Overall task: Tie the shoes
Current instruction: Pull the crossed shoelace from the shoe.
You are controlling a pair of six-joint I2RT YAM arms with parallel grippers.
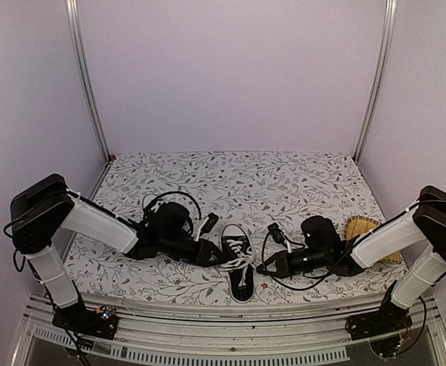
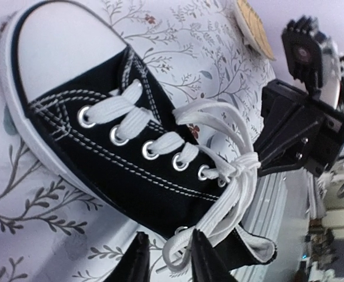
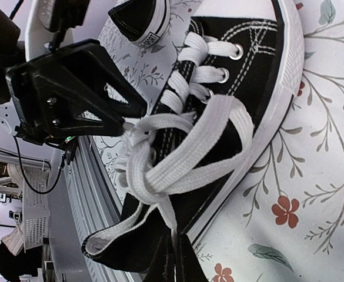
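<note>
Two arms of mine meet near the 6 o'clock edge of the table, over one shoe (image 1: 241,284). It stands on its sole, toe toward 12 o'clock and heel toward the metal rail (image 1: 230,314) along the near edge.

My left gripper (image 1: 216,258) reaches in from 9 o'clock. Its fingers (image 2: 139,261) are partly spread, and a loop of lace (image 2: 242,167) passes through a gap wider than the loop. My right gripper (image 1: 262,268) reaches in from 3 o'clock. It is pressed together on a strand of the same lace, which runs out sideways from the tangle above the tongue.

At about 11 o'clock from the first shoe, the second shoe (image 1: 207,223) sits just behind my left wrist. I see little more of it than a black end with a white sole.

A cloth (image 1: 245,179) covers the whole table, white and printed with grey leafy vines and small red flowers. It lies flat where I can see it. At the 3 o'clock edge a tan woven mat (image 1: 360,226) rests on it, partly behind my right forearm.

Plain pale lilac walls (image 1: 230,76) close the far side and both flanks. Aluminium posts (image 1: 85,84) rise in the far corners, at roughly 11 and 1 o'clock. Light falls evenly, with soft shadow only under the arms and the shoe.
</note>
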